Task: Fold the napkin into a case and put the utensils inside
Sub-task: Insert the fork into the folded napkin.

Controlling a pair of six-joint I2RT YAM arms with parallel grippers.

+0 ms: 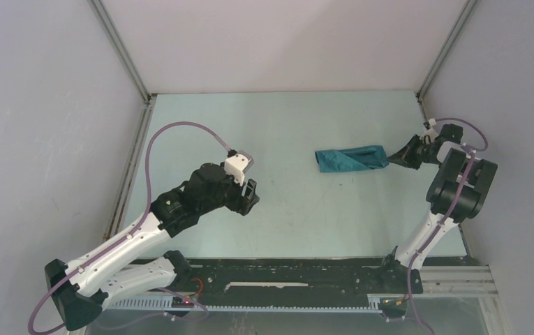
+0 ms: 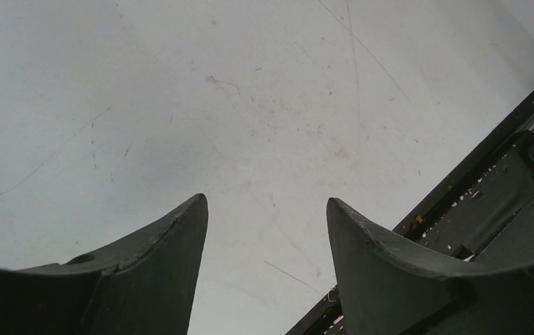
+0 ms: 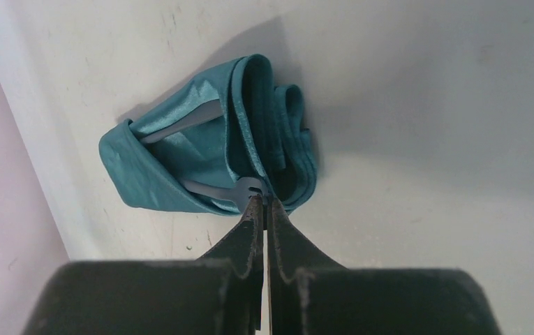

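Observation:
The napkin lies as a narrow folded teal-green case (image 1: 351, 159) right of the table's middle. In the right wrist view the case (image 3: 145, 174) is loosely rolled, its open end toward me. Two slim utensils lie in its folds: one handle (image 3: 180, 122) higher up, and the fork (image 3: 215, 190) lower, its wider head sticking out. My right gripper (image 1: 394, 157) is at the case's right end, its fingertips closed together (image 3: 264, 202) on the fork's head. My left gripper (image 1: 250, 195) is open and empty (image 2: 267, 202) over bare table, well left of the case.
The black rail (image 1: 292, 276) runs along the near edge and shows at the right of the left wrist view (image 2: 487, 202). Grey enclosure walls stand at the left (image 1: 47, 125), back and right. The back wall's base is some way behind the case (image 3: 12, 209).

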